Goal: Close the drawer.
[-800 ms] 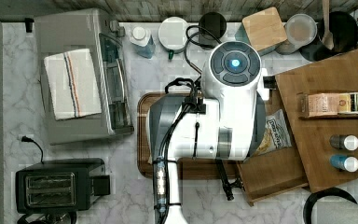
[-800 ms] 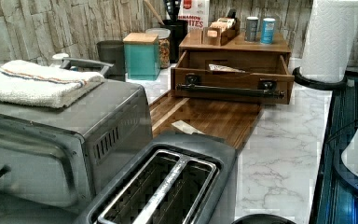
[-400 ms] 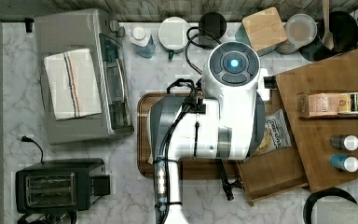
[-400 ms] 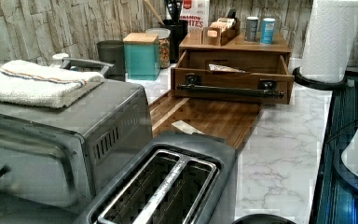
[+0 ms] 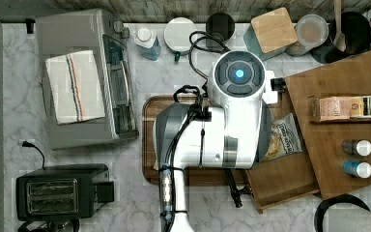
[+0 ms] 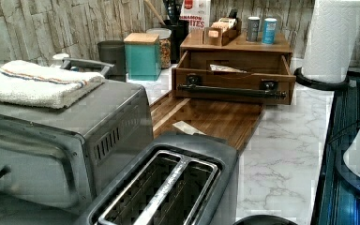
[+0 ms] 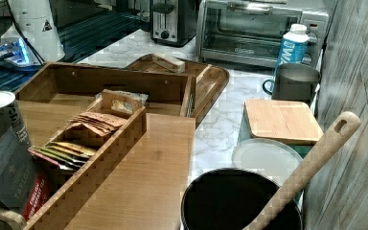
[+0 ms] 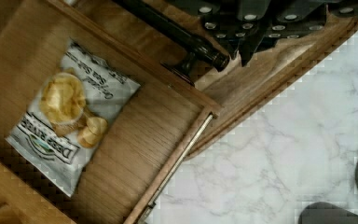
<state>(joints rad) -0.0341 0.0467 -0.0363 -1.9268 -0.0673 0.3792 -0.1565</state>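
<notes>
The medium-brown wooden drawer (image 5: 282, 180) stands pulled out of its organizer box (image 5: 338, 140) toward the top view's left. A chips bag (image 5: 281, 139) lies inside it. The black bar handle (image 6: 229, 90) runs along the drawer's front wall (image 6: 234, 83). From the right view the drawer (image 7: 100, 79) shows its open inside. In the wrist view my gripper (image 8: 249, 39) hangs just past the drawer's front, close to the end of the handle (image 8: 182, 35), with the chips bag (image 8: 67, 114) on the drawer floor (image 8: 135, 140). My white arm (image 5: 227, 130) covers the drawer's front in the top view.
A darker rounded tray (image 5: 149, 145) lies under the arm, in front of the drawer. A toaster oven (image 5: 84, 77) with a towel and a toaster (image 5: 60, 195) stand at the top view's left. Jars, a teal canister (image 6: 142, 56) and a paper towel roll (image 6: 330, 40) ring the box.
</notes>
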